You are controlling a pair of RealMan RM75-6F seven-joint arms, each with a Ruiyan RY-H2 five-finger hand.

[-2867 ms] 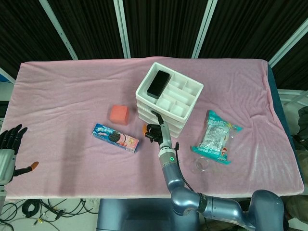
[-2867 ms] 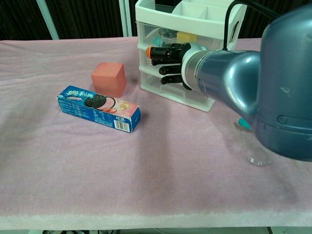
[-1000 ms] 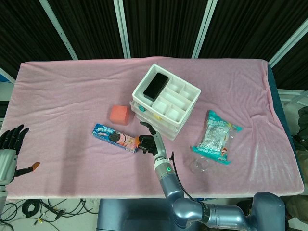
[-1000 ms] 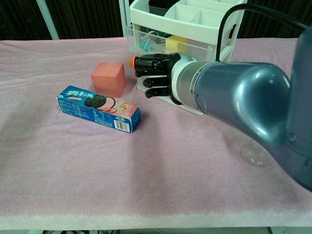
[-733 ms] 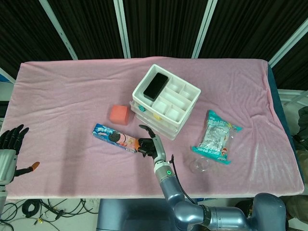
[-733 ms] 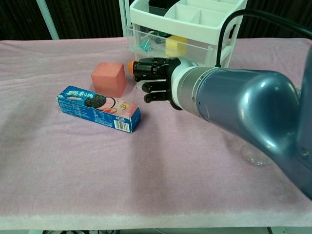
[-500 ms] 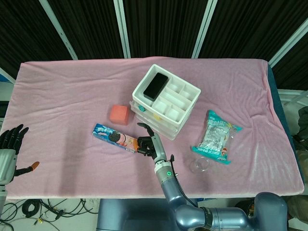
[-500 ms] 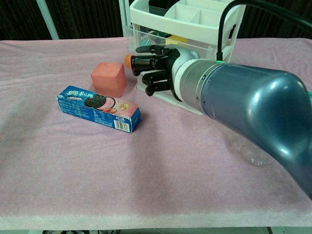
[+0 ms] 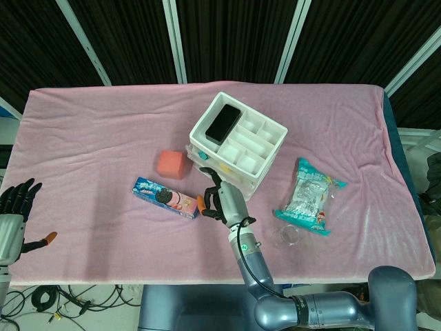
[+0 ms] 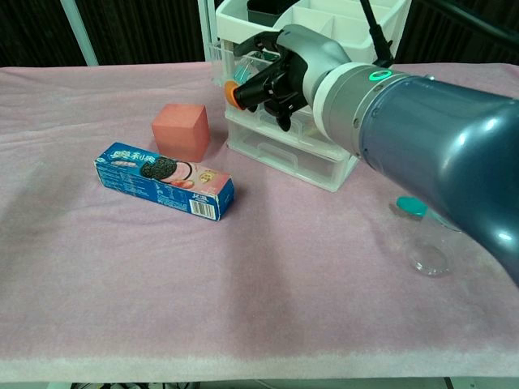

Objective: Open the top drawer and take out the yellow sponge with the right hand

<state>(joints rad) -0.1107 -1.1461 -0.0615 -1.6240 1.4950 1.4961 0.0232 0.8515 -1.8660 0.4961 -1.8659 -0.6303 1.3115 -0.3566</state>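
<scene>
A white drawer unit stands mid-table, and its clear top drawer is pulled out toward the front left. My right hand hovers in front of and over the open drawer. Its fingers are loosely spread with nothing visibly in them, and the orange thumb tip is at the drawer's front. The hand hides the yellow sponge in the chest view, and I cannot pick it out in the head view. My left hand hangs open off the table's left edge.
A pink cube and a blue cookie box lie left of the drawers. A snack bag and a clear cup lie to the right. A black phone rests in the top tray.
The top drawer has been pulled out. In the last half second my right hand let go of its front, rose and turned toward the open drawer. The left hand stayed still.
</scene>
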